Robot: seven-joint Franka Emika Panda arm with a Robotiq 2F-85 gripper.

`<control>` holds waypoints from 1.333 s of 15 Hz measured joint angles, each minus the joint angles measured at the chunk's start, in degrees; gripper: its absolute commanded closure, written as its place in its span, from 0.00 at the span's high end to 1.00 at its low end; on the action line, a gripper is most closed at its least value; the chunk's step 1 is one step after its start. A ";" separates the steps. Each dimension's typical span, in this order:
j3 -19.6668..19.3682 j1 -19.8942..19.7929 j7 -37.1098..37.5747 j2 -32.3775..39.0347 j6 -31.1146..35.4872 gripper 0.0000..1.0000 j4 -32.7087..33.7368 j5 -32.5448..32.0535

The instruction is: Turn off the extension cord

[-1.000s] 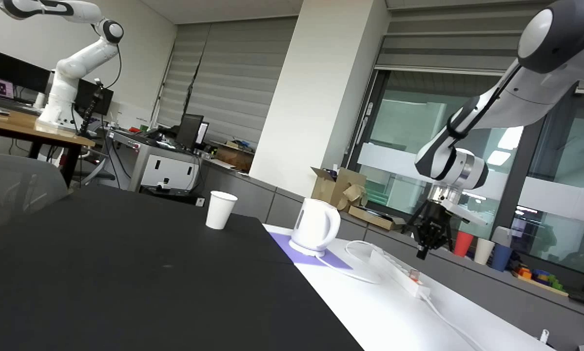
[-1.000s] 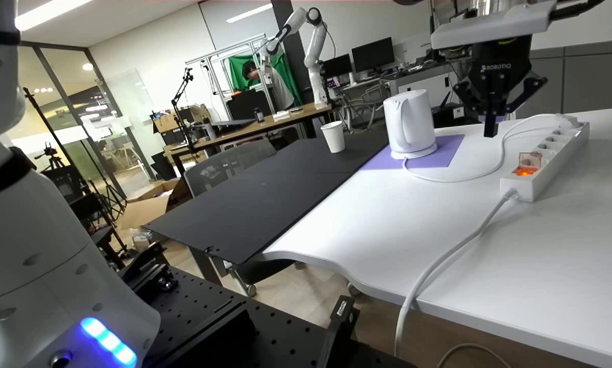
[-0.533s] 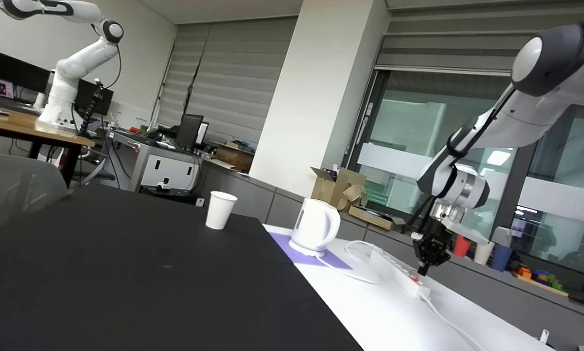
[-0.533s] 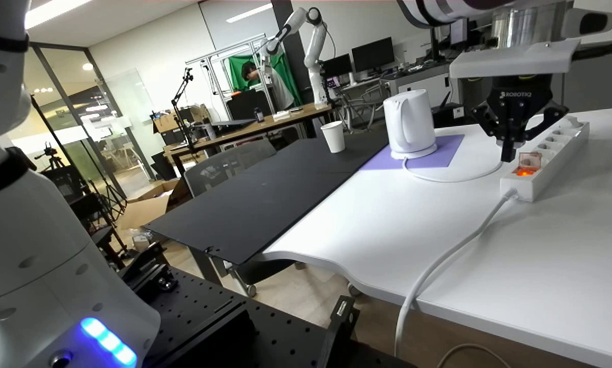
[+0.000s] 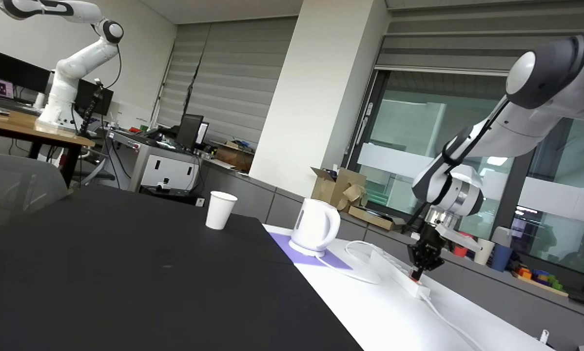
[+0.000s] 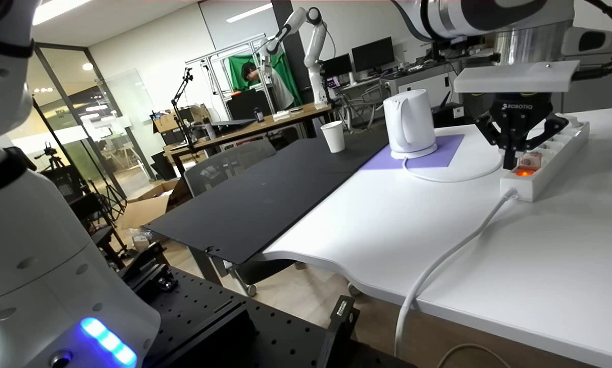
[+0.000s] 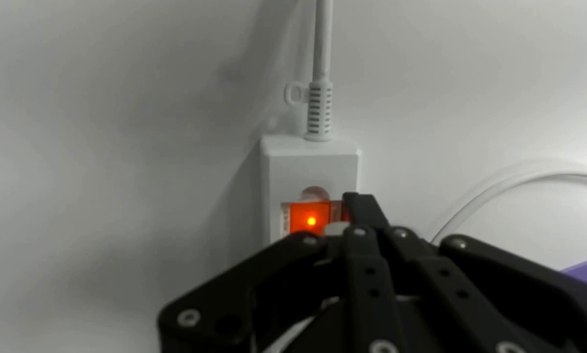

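Extension cord [image 6: 556, 159] is set on the white desk [image 6: 367, 230] with its switch [image 7: 309, 215] lit orange, claw [image 6: 510, 163] pressed together and pointed down at it, arm [image 5: 511, 126] held bent above, contact not discernible.

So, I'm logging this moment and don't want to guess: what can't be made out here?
Whether the hand touches the switch: wrist view, the hand itself blocks the spot beneath it.
The strip's far part: wrist view, behind the hand.
Marks beside the switch: wrist view, too small and blurred.
The cord's far end: in an exterior view, cut off by the bottom edge.
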 measured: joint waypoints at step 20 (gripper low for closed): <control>-0.08 -1.42 1.61 4.49 -2.12 0.00 6.31 -0.39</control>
